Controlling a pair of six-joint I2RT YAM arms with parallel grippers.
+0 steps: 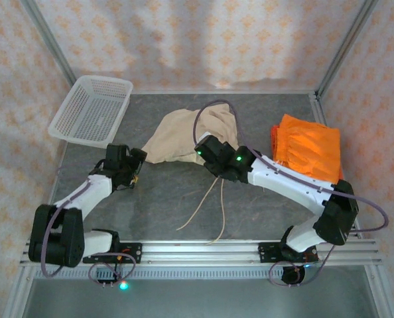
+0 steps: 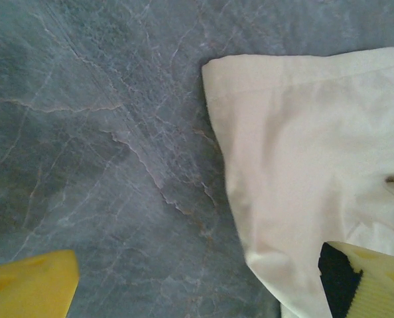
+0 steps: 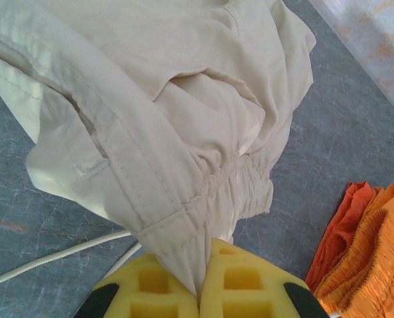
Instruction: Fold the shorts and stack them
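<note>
Grey stone-veined table [image 1: 164, 205] fills the work area, with patterned walls behind and a white mesh basket [image 1: 69, 106] at its far left corner. At the middle lie the cream shorts [image 1: 184, 136], rumpled, their long axis running roughly across the table from one gripper to the other. The right gripper [image 3: 200, 285] has its yellow pads pressed together on the gathered waistband, a pinch of elastic-puckered cloth rising between them. The drawstring [image 1: 200, 209] trails loose toward the near edge. The left gripper [image 2: 197, 281] stands wide and holds nothing: one finger hangs over bare stone, and the other finger [image 2: 376, 278] is over the cream cloth, short of a stitched leg hem. The cloth therefore lies to that one side of the gap and partly inside it. The left arm is the nearer one to this hem end, so I judge it must move forward and down onto the corner before closing. The fabric looks thin, soft and limp, likely to sag and crease when lifted. The orange shorts [image 1: 310, 149] sit folded in a pile at the right side, well apart.
</note>
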